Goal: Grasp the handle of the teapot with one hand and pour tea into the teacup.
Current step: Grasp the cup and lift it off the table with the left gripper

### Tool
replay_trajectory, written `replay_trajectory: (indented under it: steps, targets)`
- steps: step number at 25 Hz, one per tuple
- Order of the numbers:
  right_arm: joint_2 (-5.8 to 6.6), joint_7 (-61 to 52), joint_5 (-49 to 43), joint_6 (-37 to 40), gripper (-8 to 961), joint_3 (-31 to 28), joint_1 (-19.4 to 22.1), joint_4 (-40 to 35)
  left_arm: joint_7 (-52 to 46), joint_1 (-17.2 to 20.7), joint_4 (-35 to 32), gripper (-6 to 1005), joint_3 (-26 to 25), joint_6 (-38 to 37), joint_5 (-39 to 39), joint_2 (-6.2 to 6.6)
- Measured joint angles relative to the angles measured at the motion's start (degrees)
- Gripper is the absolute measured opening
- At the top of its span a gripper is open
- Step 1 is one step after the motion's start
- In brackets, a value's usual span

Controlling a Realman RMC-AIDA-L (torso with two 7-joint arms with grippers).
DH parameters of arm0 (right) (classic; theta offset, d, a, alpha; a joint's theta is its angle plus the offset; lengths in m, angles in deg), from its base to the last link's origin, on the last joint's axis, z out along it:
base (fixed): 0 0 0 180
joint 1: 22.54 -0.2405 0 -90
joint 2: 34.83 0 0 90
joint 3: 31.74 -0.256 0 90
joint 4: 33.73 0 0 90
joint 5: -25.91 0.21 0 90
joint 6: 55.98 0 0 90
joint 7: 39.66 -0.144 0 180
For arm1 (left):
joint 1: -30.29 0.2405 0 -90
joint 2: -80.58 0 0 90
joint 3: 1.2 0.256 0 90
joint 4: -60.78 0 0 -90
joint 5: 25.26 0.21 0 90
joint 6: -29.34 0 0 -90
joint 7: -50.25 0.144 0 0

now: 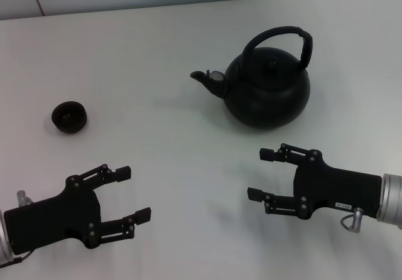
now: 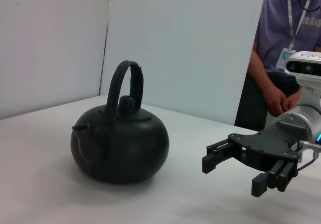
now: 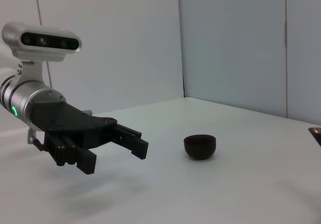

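Upright teapot (image 1: 269, 85), teacup (image 1: 68, 116) well apart

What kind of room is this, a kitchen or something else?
Probably a robot lab, not a kitchen: a bare white table with only a teapot and teacup, plain partition walls, and a badge-wearing onlooker.

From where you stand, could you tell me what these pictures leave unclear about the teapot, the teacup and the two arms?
- Teapot contents: the lid is on in the head and left wrist views, so any tea is hidden.
- Teacup interior: too dark and small in the head view; only its side shows in the right wrist view.
- Left pincer and right pincer: both forearms are cut off by the head view's edges.
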Motion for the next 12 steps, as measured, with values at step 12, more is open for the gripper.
replay_trajectory:
  steps: [12]
  targets:
    - [-0.09, 0.00, 0.04, 0.00, 785, -0.04, 0.12, 0.00, 0.02, 0.29, 0.00, 859, -0.41, -0.53, -0.20, -0.10]
